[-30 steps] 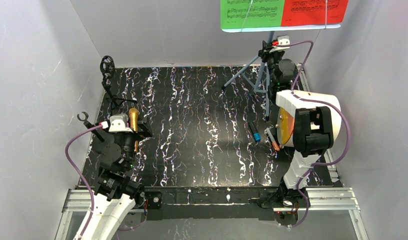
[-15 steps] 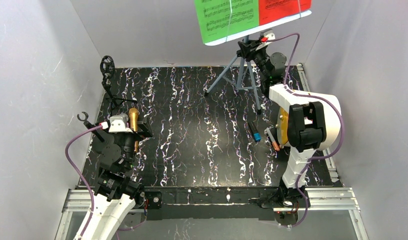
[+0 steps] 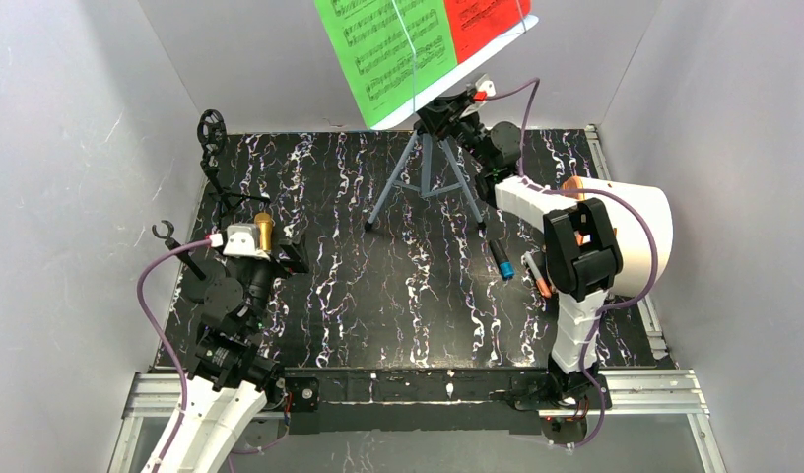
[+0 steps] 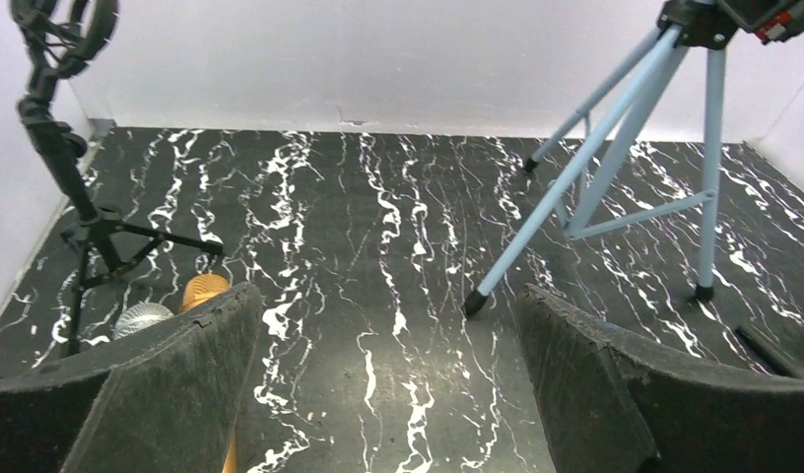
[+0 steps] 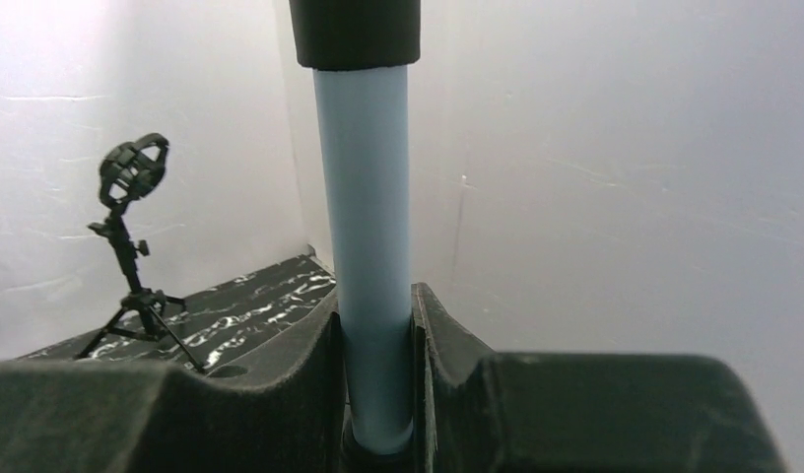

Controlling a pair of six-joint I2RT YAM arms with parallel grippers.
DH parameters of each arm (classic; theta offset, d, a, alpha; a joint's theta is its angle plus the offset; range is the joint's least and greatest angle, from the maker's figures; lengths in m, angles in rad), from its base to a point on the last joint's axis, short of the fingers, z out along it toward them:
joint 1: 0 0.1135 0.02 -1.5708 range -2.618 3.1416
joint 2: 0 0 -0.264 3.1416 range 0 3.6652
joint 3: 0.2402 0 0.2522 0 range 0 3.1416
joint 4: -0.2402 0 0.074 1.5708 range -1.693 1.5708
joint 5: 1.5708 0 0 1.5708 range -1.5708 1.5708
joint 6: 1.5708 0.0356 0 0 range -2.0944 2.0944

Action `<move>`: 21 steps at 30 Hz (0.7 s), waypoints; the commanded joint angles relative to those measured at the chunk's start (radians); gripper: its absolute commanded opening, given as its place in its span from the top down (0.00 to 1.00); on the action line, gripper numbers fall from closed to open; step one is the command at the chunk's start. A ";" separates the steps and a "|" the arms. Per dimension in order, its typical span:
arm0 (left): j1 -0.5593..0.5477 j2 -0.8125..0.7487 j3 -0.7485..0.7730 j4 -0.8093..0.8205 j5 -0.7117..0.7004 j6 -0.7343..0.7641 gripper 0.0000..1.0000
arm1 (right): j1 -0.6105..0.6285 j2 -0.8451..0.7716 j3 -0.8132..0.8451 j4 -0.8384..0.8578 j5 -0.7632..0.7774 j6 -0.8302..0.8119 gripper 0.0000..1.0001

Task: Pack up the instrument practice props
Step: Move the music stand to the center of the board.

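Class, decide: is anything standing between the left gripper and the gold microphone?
Nothing visible does. The open left gripper hangs well above the gold microphone. The black mic stand has its legs just beyond the microphone, not between the two.

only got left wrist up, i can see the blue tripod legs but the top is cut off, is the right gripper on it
observer: yes, the right gripper is shut on the stand's pale blue pole, just below a black collar.
operator: are the score sheets on it
observer: yes, the green sheet and red sheet sit side by side at the top, tilted.
operator: how many mic mounts in total
observer: two. There is the round-headed mount at the back left, and a hook-clip mount nearer the front that your view misses.
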 commanded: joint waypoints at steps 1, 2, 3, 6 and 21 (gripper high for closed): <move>-0.006 0.033 0.060 -0.021 0.043 -0.056 0.02 | 0.075 -0.039 -0.007 0.114 0.056 0.074 0.99; -0.006 0.038 0.071 -0.028 0.042 -0.065 0.02 | 0.089 -0.042 -0.012 0.112 0.066 0.071 0.99; -0.006 0.041 0.079 -0.033 0.045 -0.071 0.02 | 0.103 -0.045 -0.019 0.109 0.081 0.065 0.99; -0.005 0.046 0.080 -0.025 0.079 -0.087 0.02 | 0.142 -0.063 -0.056 0.110 0.130 0.036 0.99; -0.005 0.220 0.279 -0.144 0.139 -0.212 0.02 | 0.330 -0.207 -0.288 0.101 0.527 -0.117 0.99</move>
